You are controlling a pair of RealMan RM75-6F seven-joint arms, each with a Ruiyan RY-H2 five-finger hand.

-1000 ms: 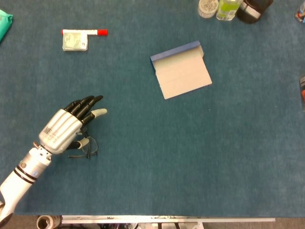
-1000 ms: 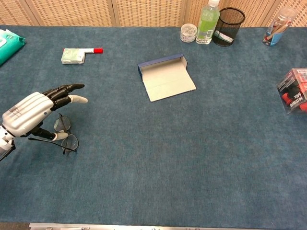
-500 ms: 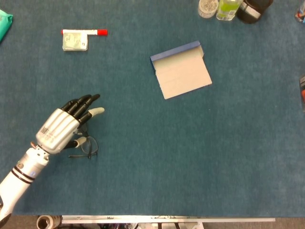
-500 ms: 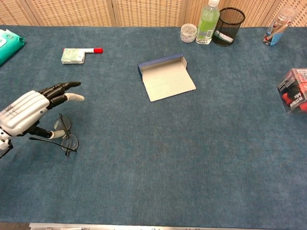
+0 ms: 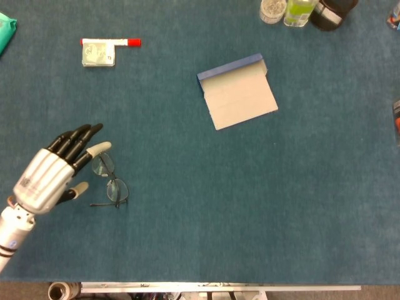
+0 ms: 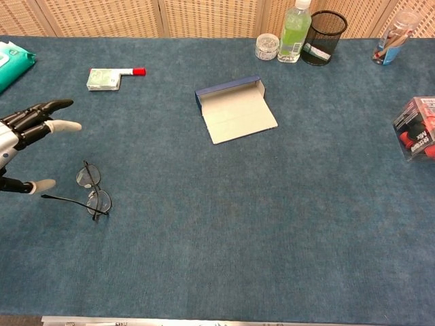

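Note:
A pair of thin-framed glasses point(image 5: 110, 181) point(image 6: 92, 190) lies on the blue table cloth at the front left, one temple arm folded out. My left hand point(image 5: 53, 172) point(image 6: 24, 136) hovers just left of the glasses, fingers spread and holding nothing, apart from the frame. An open glasses case point(image 5: 239, 92) point(image 6: 236, 109), blue outside and pale inside, lies flat near the middle of the table. My right hand shows in neither view.
A small box with a red-capped marker point(image 5: 106, 50) point(image 6: 112, 77) lies at the back left. A green bottle point(image 6: 293, 34), a small jar point(image 6: 266, 46), a black mesh cup point(image 6: 324, 28) stand at the back. A red-filled box point(image 6: 416, 129) sits right; a teal pack point(image 6: 10, 61) sits far left.
My left hand has drawn back to the left and up, off the glasses, which stay lying on the cloth and now show fully.

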